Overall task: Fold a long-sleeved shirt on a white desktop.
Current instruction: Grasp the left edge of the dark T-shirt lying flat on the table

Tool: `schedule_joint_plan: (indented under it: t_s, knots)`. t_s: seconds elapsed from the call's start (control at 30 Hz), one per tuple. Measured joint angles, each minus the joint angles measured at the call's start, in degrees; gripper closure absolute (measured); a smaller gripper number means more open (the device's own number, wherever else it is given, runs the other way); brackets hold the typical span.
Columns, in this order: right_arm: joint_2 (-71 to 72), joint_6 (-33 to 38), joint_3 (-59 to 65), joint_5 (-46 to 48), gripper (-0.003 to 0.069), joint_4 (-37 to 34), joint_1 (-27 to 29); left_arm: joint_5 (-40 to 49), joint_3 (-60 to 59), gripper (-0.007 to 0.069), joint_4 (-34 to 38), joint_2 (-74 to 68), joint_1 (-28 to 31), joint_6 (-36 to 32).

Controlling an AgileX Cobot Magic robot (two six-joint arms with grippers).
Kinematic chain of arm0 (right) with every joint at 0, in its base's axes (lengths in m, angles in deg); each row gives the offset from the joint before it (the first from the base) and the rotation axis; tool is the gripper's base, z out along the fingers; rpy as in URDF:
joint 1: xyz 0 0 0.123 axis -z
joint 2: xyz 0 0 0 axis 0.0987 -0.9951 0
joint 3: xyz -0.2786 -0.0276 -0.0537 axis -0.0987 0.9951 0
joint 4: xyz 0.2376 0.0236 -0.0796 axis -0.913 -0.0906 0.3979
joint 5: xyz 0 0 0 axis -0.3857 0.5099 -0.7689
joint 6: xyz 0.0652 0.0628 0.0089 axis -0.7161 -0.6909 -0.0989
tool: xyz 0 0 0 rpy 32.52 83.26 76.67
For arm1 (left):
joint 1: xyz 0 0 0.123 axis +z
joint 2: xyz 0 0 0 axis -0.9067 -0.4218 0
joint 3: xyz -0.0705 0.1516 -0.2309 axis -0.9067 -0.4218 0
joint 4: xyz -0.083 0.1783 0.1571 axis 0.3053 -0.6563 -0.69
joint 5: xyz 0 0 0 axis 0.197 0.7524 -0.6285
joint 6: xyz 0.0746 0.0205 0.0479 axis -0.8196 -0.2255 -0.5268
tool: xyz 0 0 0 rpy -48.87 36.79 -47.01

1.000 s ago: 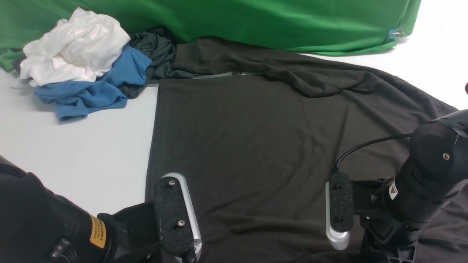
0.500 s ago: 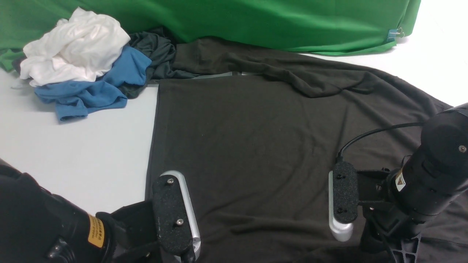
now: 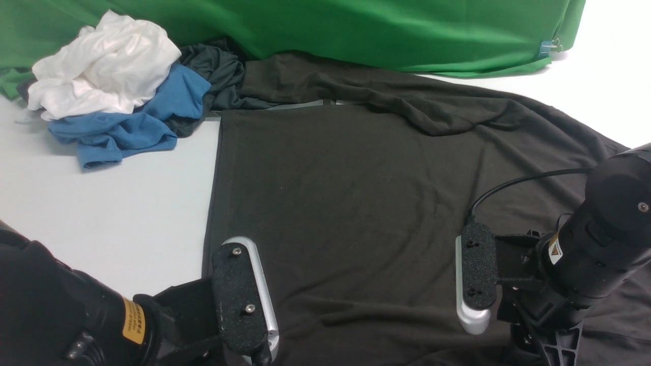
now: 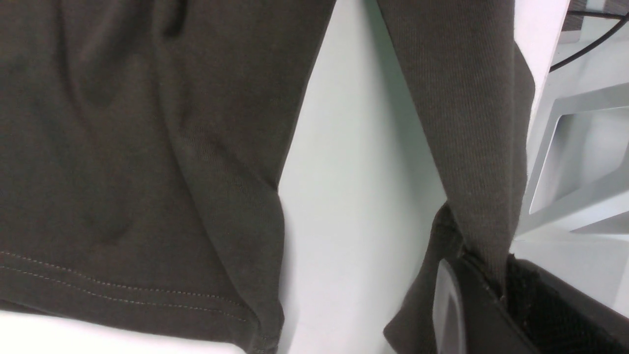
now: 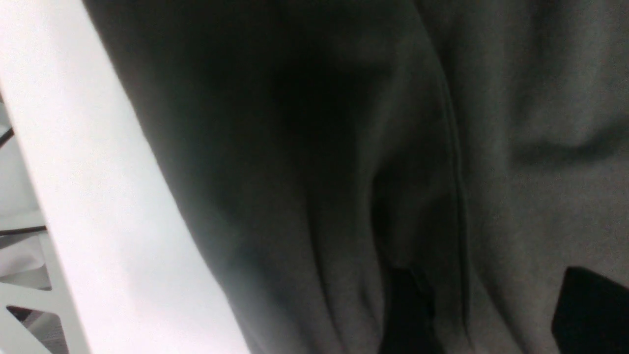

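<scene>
The charcoal-black long-sleeved shirt (image 3: 356, 203) lies spread flat on the white desktop (image 3: 101, 213), with one sleeve bunched along the far side. No logo shows. My left gripper (image 4: 496, 282) is at the shirt's near left corner, shut on a ribbed strip of the shirt (image 4: 467, 123) that rises taut from its jaws. My right gripper (image 5: 496, 314) hovers low over the shirt's near right part. Its two dark fingers (image 5: 408, 319) stand apart, with loose shirt fabric (image 5: 540, 147) lying under them.
A heap of white (image 3: 107, 66), blue (image 3: 152, 117) and dark grey (image 3: 213, 66) garments sits at the far left. The green backdrop (image 3: 356, 25) hangs along the back. The desktop's near edge (image 5: 98, 196) lies close to both grippers, and the table frame (image 4: 575, 162) shows below it.
My right arm has risen a little, and its fingers have come apart. The left arm and the shirt's lay look unchanged.
</scene>
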Motion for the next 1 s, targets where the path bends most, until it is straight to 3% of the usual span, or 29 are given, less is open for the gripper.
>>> schedule_joint_plan:
  t_s: [0.33, 0.57, 1.0]
  knots:
    - [-5.32, 1.00, 0.00, -0.12, 0.0333, 0.00, 0.00, -0.07, 0.00, 0.0564, -0.02, 0.00, 0.00, 0.00]
    - [-5.50, 1.18, 0.00, 0.50, 0.0601, -0.11, 0.00, -0.14, 0.00, 0.0564, -0.02, 0.00, 0.00, 0.00]
    - [1.41, -3.70, 0.00, 0.99, 0.0616, 0.97, 0.00, 1.38, 0.00, 0.0564, -4.73, 0.00, 0.00, 3.79]
